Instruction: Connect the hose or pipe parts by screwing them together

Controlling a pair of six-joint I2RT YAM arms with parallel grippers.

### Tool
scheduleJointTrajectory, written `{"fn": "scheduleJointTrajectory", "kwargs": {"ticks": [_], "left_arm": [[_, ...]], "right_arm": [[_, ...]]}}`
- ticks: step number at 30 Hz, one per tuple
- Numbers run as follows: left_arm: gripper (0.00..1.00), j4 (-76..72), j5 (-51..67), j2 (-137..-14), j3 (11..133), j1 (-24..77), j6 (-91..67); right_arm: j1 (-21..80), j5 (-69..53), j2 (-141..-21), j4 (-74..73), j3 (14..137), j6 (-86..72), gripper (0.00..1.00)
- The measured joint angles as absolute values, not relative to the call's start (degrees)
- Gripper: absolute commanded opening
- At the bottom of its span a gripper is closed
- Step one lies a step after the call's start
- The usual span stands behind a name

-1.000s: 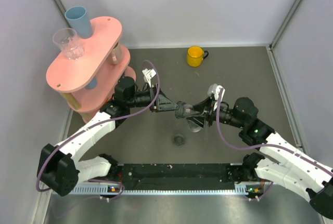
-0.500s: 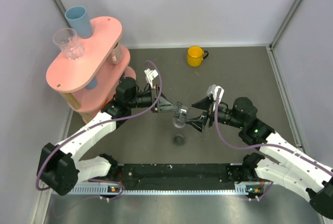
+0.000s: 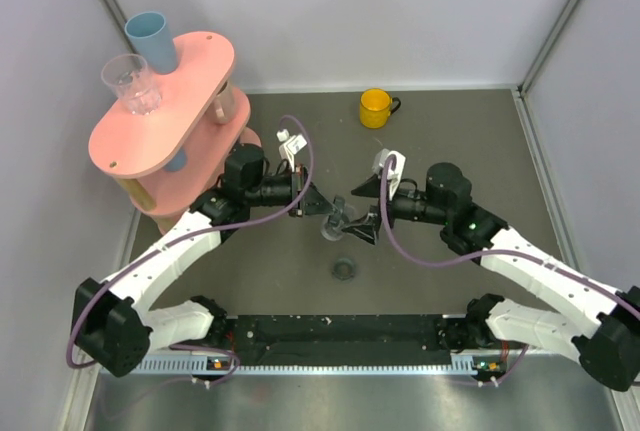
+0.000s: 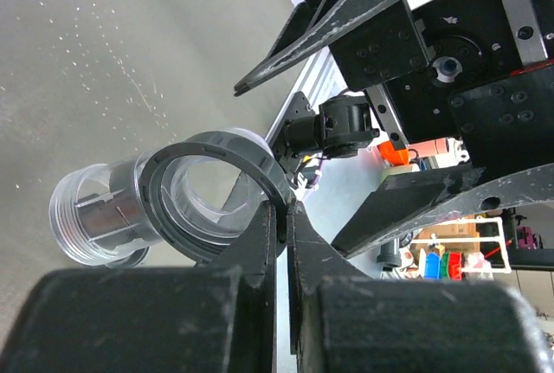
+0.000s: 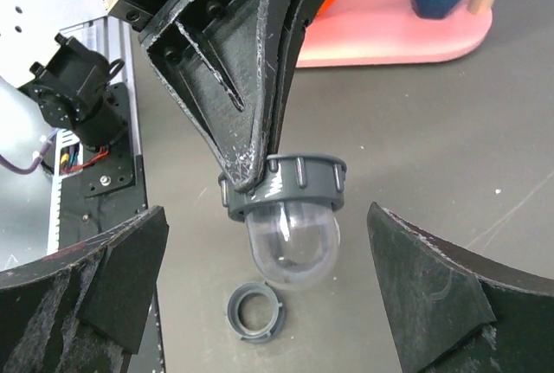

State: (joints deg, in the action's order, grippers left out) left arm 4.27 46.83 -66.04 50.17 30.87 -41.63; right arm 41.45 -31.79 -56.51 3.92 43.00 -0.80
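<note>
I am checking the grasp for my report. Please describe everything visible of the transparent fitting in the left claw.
The fitting is a stubby body of clear plastic with a grey ribbed collar around one end; the rounded part looks smooth, and the other end has thread-like ridges. It hangs above the table, touched only by the left claw, shut on the collar's rim. The open right claw flanks it without contact. A loose grey ring lies on the table, apart from it.

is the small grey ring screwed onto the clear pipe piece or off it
Off. The grey ring lies flat on the table, apart from the clear pipe piece, which the left gripper holds pinched by its collar.
</note>
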Motion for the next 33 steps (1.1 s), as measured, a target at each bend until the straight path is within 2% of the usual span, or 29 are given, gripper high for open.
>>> {"fn": "scheduleJointTrajectory", "kwargs": {"ticks": [8, 11, 15, 24, 29, 33], "left_arm": [[0.00, 5.19, 46.39, -64.64, 50.17, 30.87, -41.36], [0.00, 5.19, 46.35, -63.88, 50.17, 30.92, -41.45], [0.00, 5.19, 46.41, -63.33, 50.17, 31.05, -41.80], [0.00, 5.19, 46.37, -63.33, 50.17, 31.14, -42.09], [0.00, 5.19, 46.37, -63.33, 50.17, 31.14, -42.11], [0.00, 5.19, 46.39, -63.33, 50.17, 31.14, -42.37]], "right_arm": [[41.45, -37.80, -62.46, 8.38, 43.27, 1.56, 0.93], [41.45, -38.70, -63.48, 10.66, 43.27, 1.87, 0.89], [41.45, -39.00, -63.59, 13.17, 43.24, 2.22, 0.77], [41.45, -39.75, -66.15, 13.54, 43.24, 2.85, 0.75], [41.45, -39.99, -66.87, 12.34, 43.27, 2.94, 0.64], [41.45, -39.94, -66.89, 12.36, 43.27, 2.94, 0.64]]}}
